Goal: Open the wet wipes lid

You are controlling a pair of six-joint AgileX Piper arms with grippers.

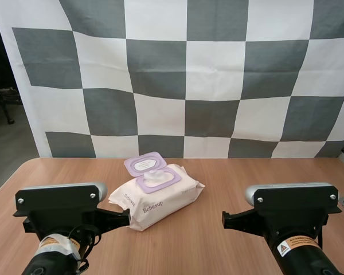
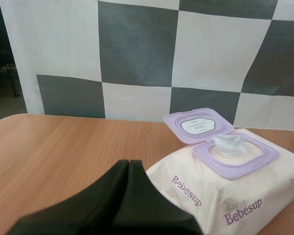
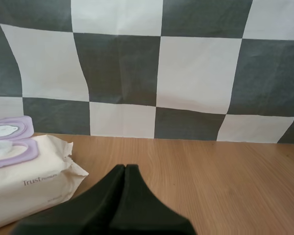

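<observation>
A white pack of wet wipes [image 1: 156,198] lies on the wooden table [image 1: 218,252], between my two arms. Its purple lid [image 1: 144,164] stands flipped back, and a white wipe [image 1: 155,177] pokes up from the purple-rimmed opening. In the left wrist view the pack [image 2: 225,191] lies just ahead of my left gripper [image 2: 129,162], whose fingers lie together as one dark wedge, shut on nothing; the lid [image 2: 198,124] is raised behind the wipe [image 2: 229,145]. My right gripper [image 3: 125,167] is shut too, with the pack's end [image 3: 32,181] off to its side. In the high view the left gripper [image 1: 125,216] nearly touches the pack's near corner; the right gripper [image 1: 225,218] stays apart.
Bare wood stretches to the right of the pack and along the table's back edge [image 1: 264,160]. The table's left edge [image 1: 11,177] drops off to a dark floor.
</observation>
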